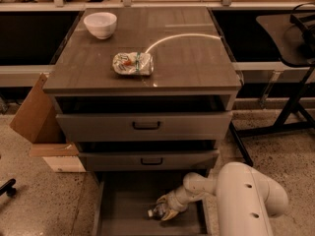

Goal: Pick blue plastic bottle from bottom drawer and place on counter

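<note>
Gripper (166, 212): low inside the bottom drawer (123, 205), right of its middle, right against the bottle (157, 211).
Grip: cannot tell whether it is open or closed.
Bottle: lying on its side on the drawer floor, white cap pointing left.
Arm (246, 195): white, reaching in from the right.
Counter (197, 68): holds a white bowl (100, 24) at the back left and a snack packet (132, 63) near the middle.
Cardboard box (34, 114): on the floor, left of the cabinet.

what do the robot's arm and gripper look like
The arm is off-white: a fat rounded shell with two small dark holes, narrowing through a ball-like joint to a slim forearm. The gripper, down in the bottom drawer, is pale cream. No cables show.
</note>
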Motion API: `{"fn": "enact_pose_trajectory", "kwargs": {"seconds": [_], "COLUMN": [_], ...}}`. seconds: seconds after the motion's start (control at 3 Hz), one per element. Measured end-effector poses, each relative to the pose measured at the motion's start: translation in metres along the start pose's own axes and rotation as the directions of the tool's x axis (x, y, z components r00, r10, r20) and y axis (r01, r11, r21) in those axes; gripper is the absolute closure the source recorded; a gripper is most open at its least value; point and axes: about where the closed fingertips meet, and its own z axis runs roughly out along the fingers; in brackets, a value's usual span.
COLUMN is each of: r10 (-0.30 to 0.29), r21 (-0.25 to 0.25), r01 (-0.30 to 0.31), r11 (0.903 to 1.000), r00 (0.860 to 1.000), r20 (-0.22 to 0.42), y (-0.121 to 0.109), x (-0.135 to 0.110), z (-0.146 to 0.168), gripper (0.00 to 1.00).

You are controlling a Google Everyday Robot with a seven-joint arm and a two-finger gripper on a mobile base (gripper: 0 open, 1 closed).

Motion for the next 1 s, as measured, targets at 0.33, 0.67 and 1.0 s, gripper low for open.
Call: {"fn": "enact_pose_trajectory", "kwargs": {"seconds": [0.33, 0.67, 1.0], "r10": [-0.009, -0.009, -0.030], "r21": [-0.028, -0.029, 0.027], "r01": [0.009, 0.009, 0.029], "r11": [0.9996, 0.9995, 0.9992], "r00": [1.000, 1.000, 0.998], "r20": [0.024, 0.024, 0.050], "y": [0.006, 0.006, 0.006], "x": [-0.003, -0.005, -0.014], "z": [0.017, 0.014, -0.018], "gripper": [0.70, 0.93, 1.00]}}
